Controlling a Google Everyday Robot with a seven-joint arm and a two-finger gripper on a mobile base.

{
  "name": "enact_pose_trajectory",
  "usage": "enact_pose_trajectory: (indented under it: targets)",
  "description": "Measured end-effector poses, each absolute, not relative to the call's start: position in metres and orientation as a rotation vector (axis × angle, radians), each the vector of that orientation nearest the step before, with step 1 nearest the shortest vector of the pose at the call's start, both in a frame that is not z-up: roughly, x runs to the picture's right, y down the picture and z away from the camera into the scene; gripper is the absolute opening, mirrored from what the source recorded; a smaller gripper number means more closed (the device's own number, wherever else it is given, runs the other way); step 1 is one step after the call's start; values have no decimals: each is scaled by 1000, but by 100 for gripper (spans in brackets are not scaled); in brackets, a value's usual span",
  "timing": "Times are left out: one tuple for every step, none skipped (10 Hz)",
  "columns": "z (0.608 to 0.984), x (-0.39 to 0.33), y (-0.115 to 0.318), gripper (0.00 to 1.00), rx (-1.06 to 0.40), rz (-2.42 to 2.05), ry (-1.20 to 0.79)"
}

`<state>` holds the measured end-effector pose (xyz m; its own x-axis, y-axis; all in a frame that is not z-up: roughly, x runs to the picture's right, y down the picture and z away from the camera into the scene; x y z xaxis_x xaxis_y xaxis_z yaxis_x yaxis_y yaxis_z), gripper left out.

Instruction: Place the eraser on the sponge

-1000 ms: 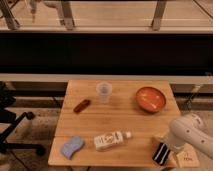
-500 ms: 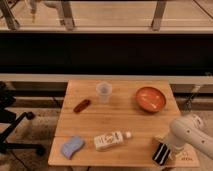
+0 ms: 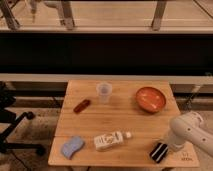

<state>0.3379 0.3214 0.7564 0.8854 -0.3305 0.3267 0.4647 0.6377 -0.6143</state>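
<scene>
My claw (image 3: pixel 166 145) sat low at the front right corner of the wooden counter (image 3: pixel 125 117), just beside the black rectangular white-striped eraser (image 3: pixel 159 151). I could not tell how wide it stood or whether it held anything. The eraser lay on the counter, well apart from the wavy light-blue soft sponge (image 3: pixel 72 146) at front left. A white labelled plastic bottle (image 3: pixel 111 140) lay between them.

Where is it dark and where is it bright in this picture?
Camera view: warm, even light on the wooden table; a dark band behind it, a brighter strip along the top. The gripper is by the eraser at the front right corner; the sponge, front left, is well lit.
</scene>
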Motion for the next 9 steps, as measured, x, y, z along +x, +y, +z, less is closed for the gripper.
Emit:
enact_pose_trajectory:
  targets:
    - [755, 338, 322, 3, -756, -458, -192]
    - [754, 338, 322, 3, -758, -454, -193]
    - [754, 339, 323, 3, -759, -452, -193]
    - [754, 339, 322, 3, -758, -451, -193]
    - [753, 342, 318, 3, -755, -454, -185]
    - [750, 341, 309, 3, -750, -452, -186]
    - [746, 338, 302, 3, -748, -455, -189]
    - [742, 338, 297, 3, -744, -453, -191]
    - [742, 340, 297, 3, -743, -450, -190]
